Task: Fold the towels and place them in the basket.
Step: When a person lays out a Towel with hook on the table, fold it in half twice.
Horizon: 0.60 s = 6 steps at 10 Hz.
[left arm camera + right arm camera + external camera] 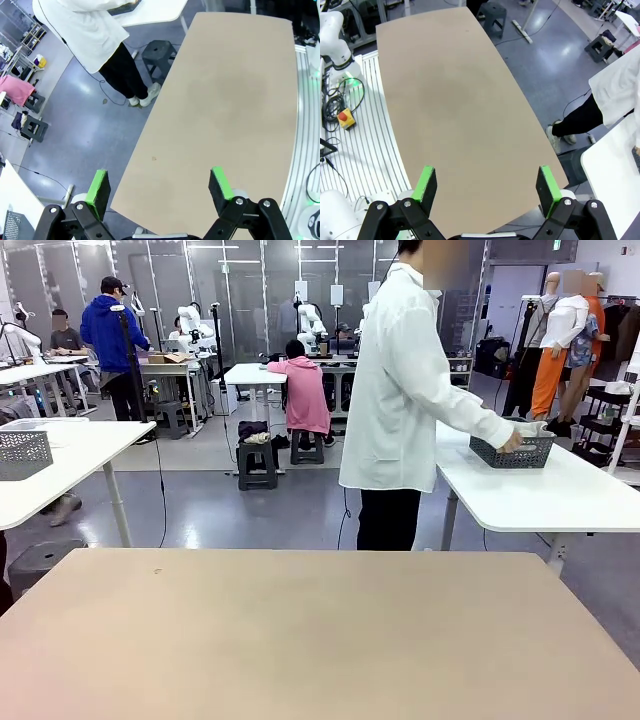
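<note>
Tan table (pixel 300 640) nearest; basket (pixel 505 456) lies lengthwise left-right.

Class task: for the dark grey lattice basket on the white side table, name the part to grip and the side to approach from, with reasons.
Probably the top rim of the basket, pinched from above with one finger inside the wall and one outside: it stands upright, open-topped, with thin lattice walls. Take the end farthest from the person, whose hand rests at the middle of the near long side.

Dark grey lattice basket (pixel 512 452) on white side table (pixel 560 495), beyond matte tan worktable (pixel 300 640).
</note>
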Motion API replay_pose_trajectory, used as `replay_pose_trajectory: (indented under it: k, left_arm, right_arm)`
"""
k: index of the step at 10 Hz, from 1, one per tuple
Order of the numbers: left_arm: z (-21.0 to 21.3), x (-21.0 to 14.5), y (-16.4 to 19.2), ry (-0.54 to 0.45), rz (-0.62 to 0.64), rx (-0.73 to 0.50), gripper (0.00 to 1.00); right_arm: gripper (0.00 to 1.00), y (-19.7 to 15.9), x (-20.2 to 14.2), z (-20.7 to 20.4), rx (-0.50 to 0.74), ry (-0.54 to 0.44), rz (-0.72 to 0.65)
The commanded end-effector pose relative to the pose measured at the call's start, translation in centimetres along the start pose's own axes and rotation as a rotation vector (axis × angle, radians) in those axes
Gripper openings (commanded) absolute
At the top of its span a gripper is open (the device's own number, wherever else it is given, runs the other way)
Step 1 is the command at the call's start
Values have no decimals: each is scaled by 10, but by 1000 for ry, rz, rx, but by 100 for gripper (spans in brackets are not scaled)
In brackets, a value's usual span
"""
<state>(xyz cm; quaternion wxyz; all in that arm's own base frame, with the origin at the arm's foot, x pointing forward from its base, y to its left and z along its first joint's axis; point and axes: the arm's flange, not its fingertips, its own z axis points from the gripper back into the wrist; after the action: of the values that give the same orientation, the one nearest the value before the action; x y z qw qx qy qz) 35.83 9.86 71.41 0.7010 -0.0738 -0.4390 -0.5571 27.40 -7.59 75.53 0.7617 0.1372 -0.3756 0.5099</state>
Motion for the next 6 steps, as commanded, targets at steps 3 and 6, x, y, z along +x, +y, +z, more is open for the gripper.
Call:
replay_pose_trajectory:
  k: [3, 6]
  left_arm:
    - [0, 1, 1, -19, -21, -12, 100]
    - [0, 1, 1, -19, -21, -12, 100]
  right_arm:
    - [100, 0, 1, 1, 11, -7, 17]
    - [100, 0, 1, 1, 11, -7, 17]
